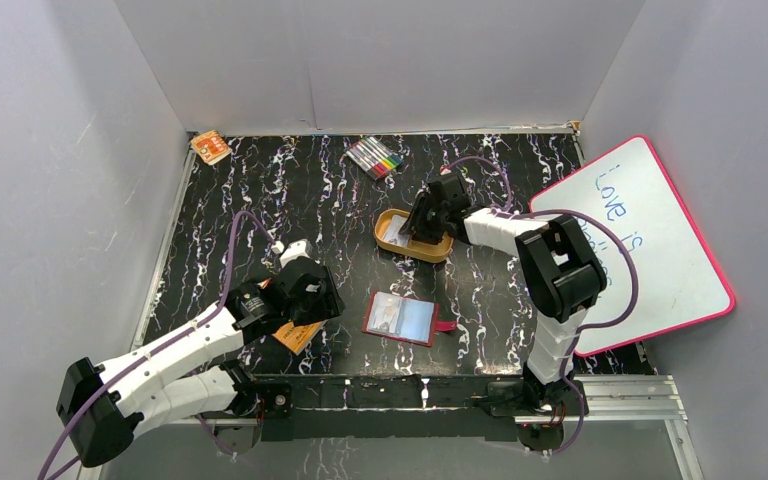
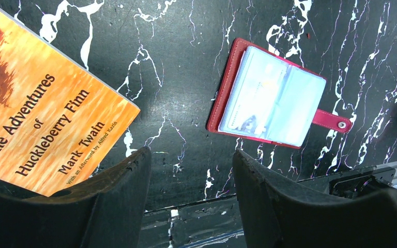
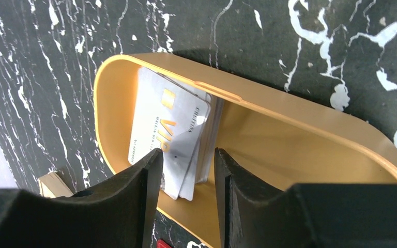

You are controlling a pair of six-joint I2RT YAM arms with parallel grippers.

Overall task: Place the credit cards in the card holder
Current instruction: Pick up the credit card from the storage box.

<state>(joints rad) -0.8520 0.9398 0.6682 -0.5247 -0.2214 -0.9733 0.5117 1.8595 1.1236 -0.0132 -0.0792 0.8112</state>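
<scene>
right wrist: cards [image 3: 165,124] (pale) inside tin [image 3: 300,111]

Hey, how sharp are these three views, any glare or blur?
Top external view: evenly lit, writing on the pink-framed whiteboard legible. Left wrist view: title on the orange paperback crisp, pale sheen on the clear pockets of the red fold-over card holder, near black fingers soft. Right wrist view: print on the pale plastic credit cards in the orange-tan oval tin readable, fingers blurred.

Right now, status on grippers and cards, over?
Left gripper open, empty, near card holder. Right gripper open over credit cards in tin. Holder lies open, nothing blocking it.
</scene>
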